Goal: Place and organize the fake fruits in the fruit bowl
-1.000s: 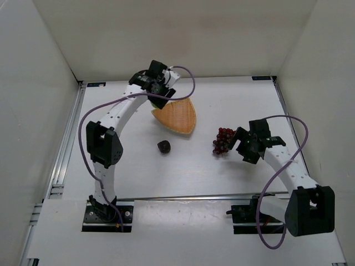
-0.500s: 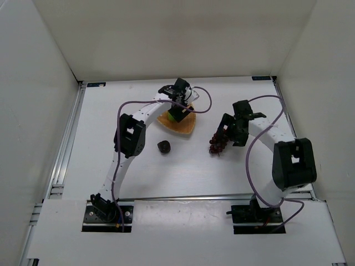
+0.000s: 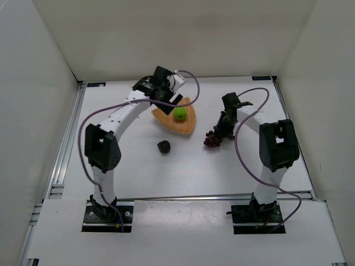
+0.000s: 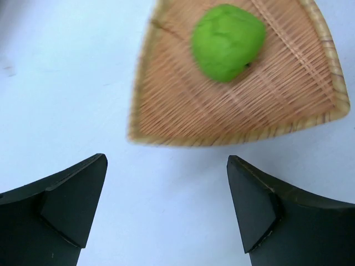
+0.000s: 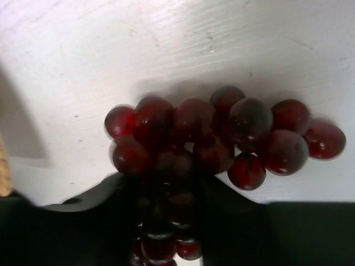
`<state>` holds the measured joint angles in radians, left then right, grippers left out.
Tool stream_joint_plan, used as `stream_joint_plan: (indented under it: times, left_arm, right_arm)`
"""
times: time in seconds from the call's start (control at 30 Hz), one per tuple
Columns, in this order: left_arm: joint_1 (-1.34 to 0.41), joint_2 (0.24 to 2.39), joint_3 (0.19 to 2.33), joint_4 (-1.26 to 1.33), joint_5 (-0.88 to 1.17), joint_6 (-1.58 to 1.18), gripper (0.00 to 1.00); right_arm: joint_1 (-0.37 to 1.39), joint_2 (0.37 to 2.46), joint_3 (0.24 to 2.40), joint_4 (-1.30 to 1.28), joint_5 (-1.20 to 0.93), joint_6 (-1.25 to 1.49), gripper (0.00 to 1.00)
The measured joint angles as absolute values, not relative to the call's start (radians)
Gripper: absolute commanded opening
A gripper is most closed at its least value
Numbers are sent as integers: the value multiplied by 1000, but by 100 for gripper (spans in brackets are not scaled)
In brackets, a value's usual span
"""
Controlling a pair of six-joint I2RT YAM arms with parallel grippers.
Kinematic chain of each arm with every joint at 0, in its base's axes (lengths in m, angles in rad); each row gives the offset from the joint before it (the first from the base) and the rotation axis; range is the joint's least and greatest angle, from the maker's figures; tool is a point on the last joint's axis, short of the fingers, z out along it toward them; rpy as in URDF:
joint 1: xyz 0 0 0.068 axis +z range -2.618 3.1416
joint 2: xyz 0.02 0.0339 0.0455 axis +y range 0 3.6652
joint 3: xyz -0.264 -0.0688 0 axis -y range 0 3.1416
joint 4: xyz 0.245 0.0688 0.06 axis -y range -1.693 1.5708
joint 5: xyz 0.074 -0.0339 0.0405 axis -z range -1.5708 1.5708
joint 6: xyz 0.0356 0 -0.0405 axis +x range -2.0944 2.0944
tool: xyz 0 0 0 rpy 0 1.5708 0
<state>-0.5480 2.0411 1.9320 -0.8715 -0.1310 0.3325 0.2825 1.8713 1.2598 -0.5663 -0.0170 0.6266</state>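
Note:
The bright-green apple (image 3: 179, 113) (image 4: 227, 41) lies loose in the wicker fruit bowl (image 3: 188, 124) (image 4: 166, 119). My left gripper (image 3: 171, 98) (image 4: 166, 162) hovers open just off the bowl's far-left rim, nothing between its fingers. The bunch of dark red grapes (image 3: 212, 139) (image 5: 211, 133) lies on the table right of the bowl. My right gripper (image 3: 222, 127) (image 5: 169, 210) is shut on the far-right part of the bunch, and most grapes stick out past its fingers. The dark purple-black fruit (image 3: 163, 146) sits alone on the table in front of the bowl.
White walls enclose the white table (image 3: 133, 166) on three sides. Metal rails (image 3: 66, 144) run along the left and right edges. Purple cables loop off both arms above the table.
My left gripper opened, left the apple in the bowl and drew back toward the far left. My right gripper moved onto the grapes and closed on them.

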Motion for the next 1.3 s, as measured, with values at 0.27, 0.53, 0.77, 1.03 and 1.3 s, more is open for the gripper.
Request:
stream_joint_plan:
  times: [0.27,0.53,0.77,1.03,1.3]
  left_arm:
    - [-349,1684,1683,-844,-125,287,100]
    - [-176,1667,1495,-884,-94,234,100]
    - [-141,1670,1473,-886,-56,205,100]
    - [-146,1701,1442,-885,-27,192,100]
    - [-146,1706,1438,-886,-18,189,100]
  right_arm:
    - [405,1915,1608,-690,34,528,17]
    - [566,2024,2051,-677,42,436,17]
    - [600,2264,2184,-641,-14,405,34]
    - [636,2352,2184,-642,-37,404,78]
    - [655,2306,2131,-642,-28,398,86]
